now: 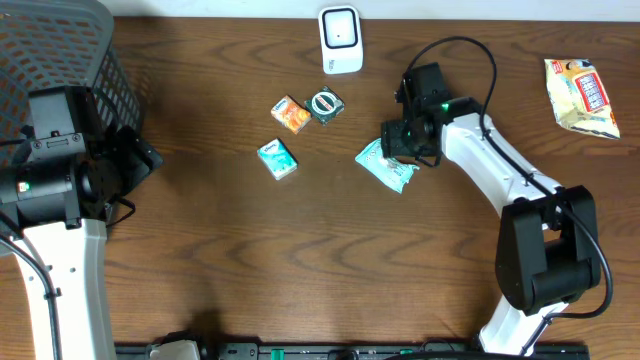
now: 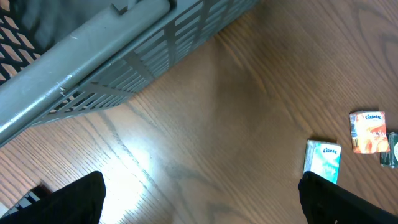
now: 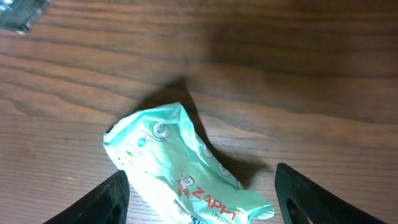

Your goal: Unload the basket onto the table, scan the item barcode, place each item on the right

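A crumpled mint-green packet (image 1: 385, 165) printed "ZAPPY" lies on the wooden table right of centre. My right gripper (image 1: 402, 140) hovers directly over it. In the right wrist view the packet (image 3: 180, 168) lies between the two dark fingers of the right gripper (image 3: 202, 199), which is open, with a gap showing at the right finger. A white scanner (image 1: 340, 40) stands at the table's far edge. My left gripper (image 2: 202, 202) is wide open over bare wood beside the basket, holding nothing. No barcode shows on the packet.
A grey mesh basket (image 1: 60, 50) fills the far left corner. An orange tissue pack (image 1: 291, 114), a teal tissue pack (image 1: 277, 158) and a dark round-printed packet (image 1: 326, 105) lie left of the green packet. A snack bag (image 1: 582, 95) lies at the far right.
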